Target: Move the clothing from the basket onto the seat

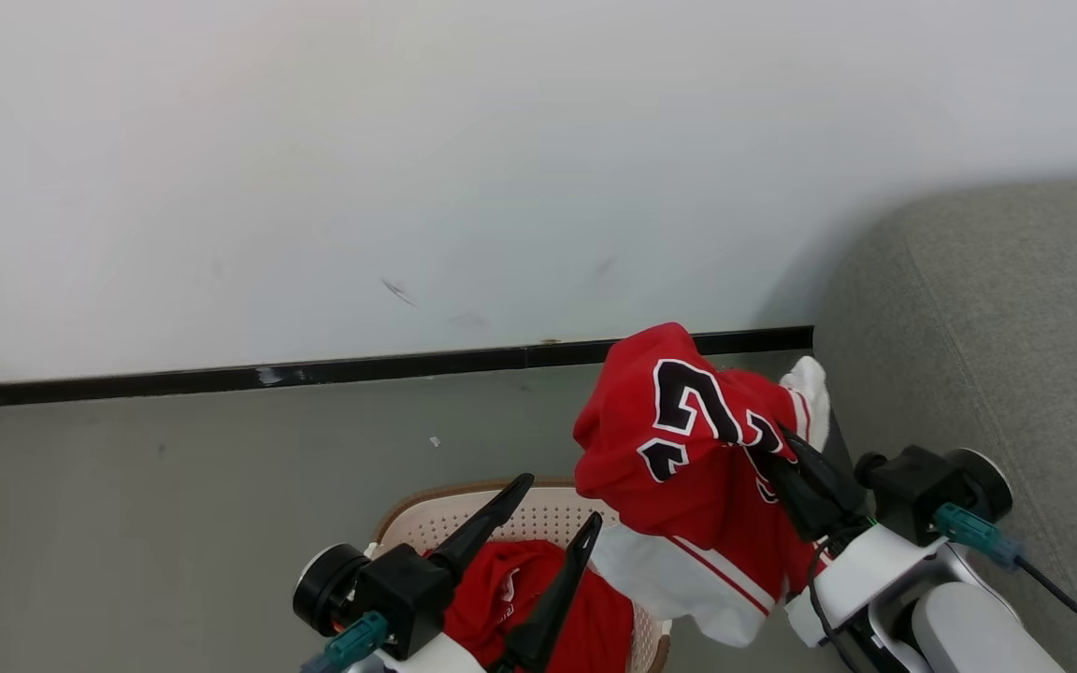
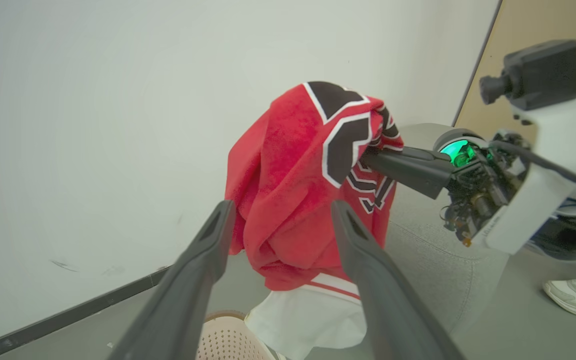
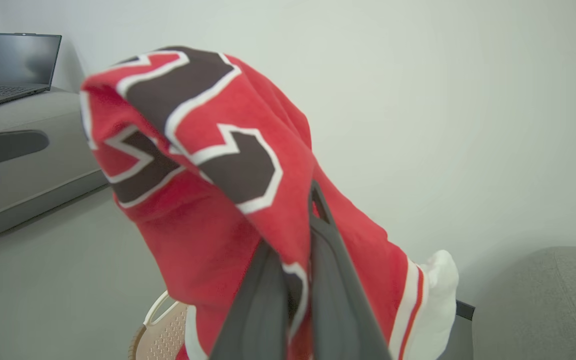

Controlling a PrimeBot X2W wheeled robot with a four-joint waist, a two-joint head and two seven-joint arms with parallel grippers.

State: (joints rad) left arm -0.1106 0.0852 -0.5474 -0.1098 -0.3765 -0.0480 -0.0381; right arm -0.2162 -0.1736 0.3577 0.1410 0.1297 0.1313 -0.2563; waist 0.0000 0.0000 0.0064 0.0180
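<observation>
Clothing point(image 1: 688, 495): jersey point(image 1: 623, 439) is clamped in the right gripper point(image 1: 789, 441) above the basket point(image 1: 426, 509); left gripper point(image 1: 562, 497) is spread, empty. Next, a carry over the seat point(image 1: 1015, 327) is called for.

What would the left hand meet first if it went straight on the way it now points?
Most likely the red jersey hanging from the right hand, though the gap is hard to judge.

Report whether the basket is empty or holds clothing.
Not empty: a red garment lies in the basket, beneath the open left pincer; the jersey is out, gripped by the right pincer.
</observation>
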